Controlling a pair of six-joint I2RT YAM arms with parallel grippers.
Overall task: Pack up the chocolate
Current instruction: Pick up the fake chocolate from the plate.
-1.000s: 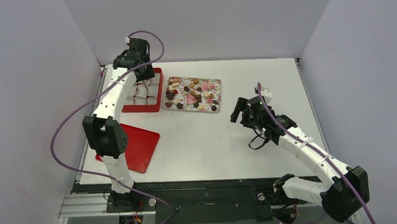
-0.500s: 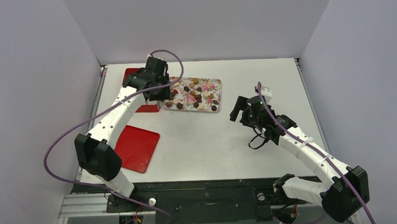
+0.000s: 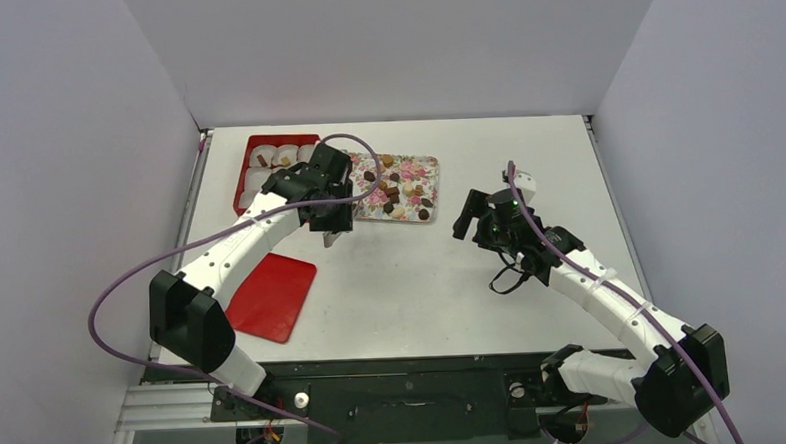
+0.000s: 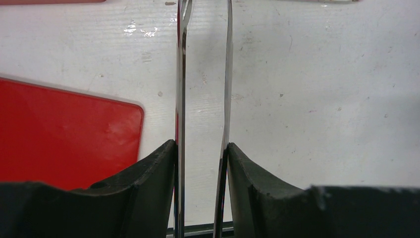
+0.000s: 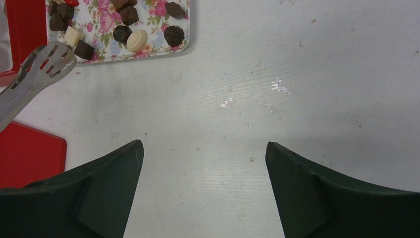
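**Chocolate on the flowered tray, tongs just short of it**

Chocolate [image 3: 392,187] lies in small dark, light brown and cream pieces on the flower-print tray [image 3: 422,169], toward the far side of the table [image 3: 422,281]. Nearest the arm bases, a flat red lid [image 3: 272,297] lies on the left of the table. Beyond it, the left gripper [image 3: 331,220] has its fingers partway closed on a pair of metal tongs [image 4: 181,99]. The two thin blades run out side by side between the pads, with nothing between them. The slotted tong head [image 5: 47,62] hangs just beside the tray's near left corner. To the right and well apart, the right gripper [image 5: 204,148] stands over bare table with its fingers spread wide, holding nothing. At the far left, just beside the tray, a red box [image 3: 249,158] holds white paper cups [image 3: 288,153].
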